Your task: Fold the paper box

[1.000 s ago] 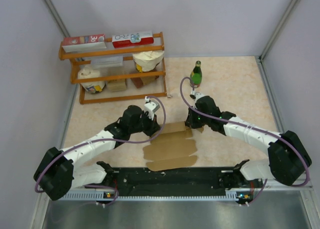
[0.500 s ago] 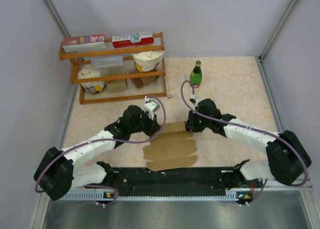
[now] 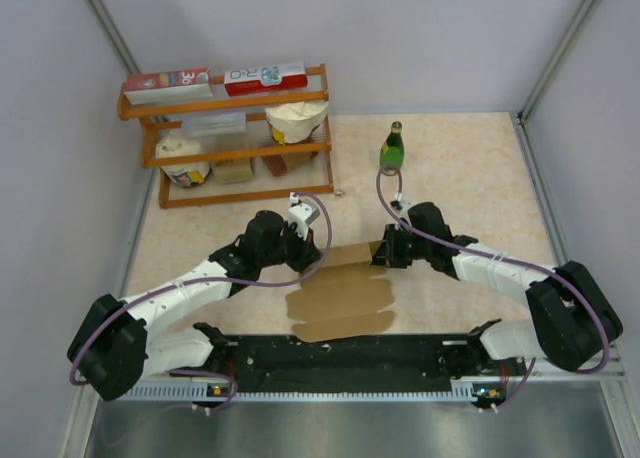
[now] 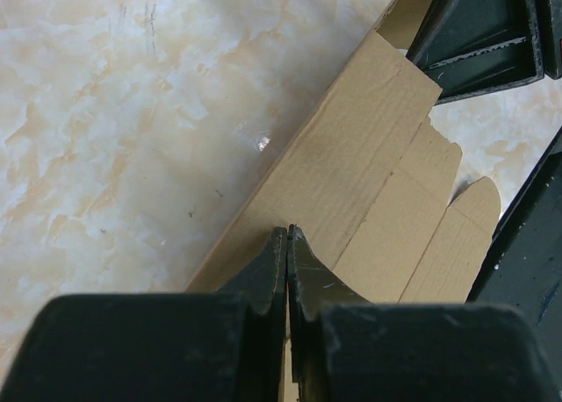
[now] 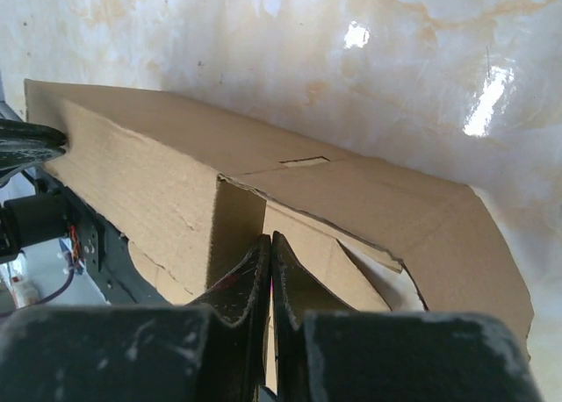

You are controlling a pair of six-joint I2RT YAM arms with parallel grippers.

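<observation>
The paper box (image 3: 340,293) is a partly folded brown cardboard sheet with flaps, lying on the table between my two arms. My left gripper (image 3: 308,262) is shut, its tips (image 4: 288,232) pressing down on the box's far-left panel (image 4: 351,174). My right gripper (image 3: 382,252) is shut too. In the right wrist view its tips (image 5: 268,238) sit in the inner corner of a raised side flap (image 5: 158,174), below a tilted panel (image 5: 378,200). Neither gripper has cardboard visibly pinched between its jaws.
A wooden shelf (image 3: 235,138) with red-and-white cartons and other goods stands at the back left. A green bottle (image 3: 391,148) stands just beyond the right gripper. A small white object (image 3: 341,190) lies near the shelf. The black base rail (image 3: 340,353) runs along the near edge.
My right arm has dropped lower and shifted slightly toward the near right, still at the box's far-right corner. The left arm and the sheet have not moved.
</observation>
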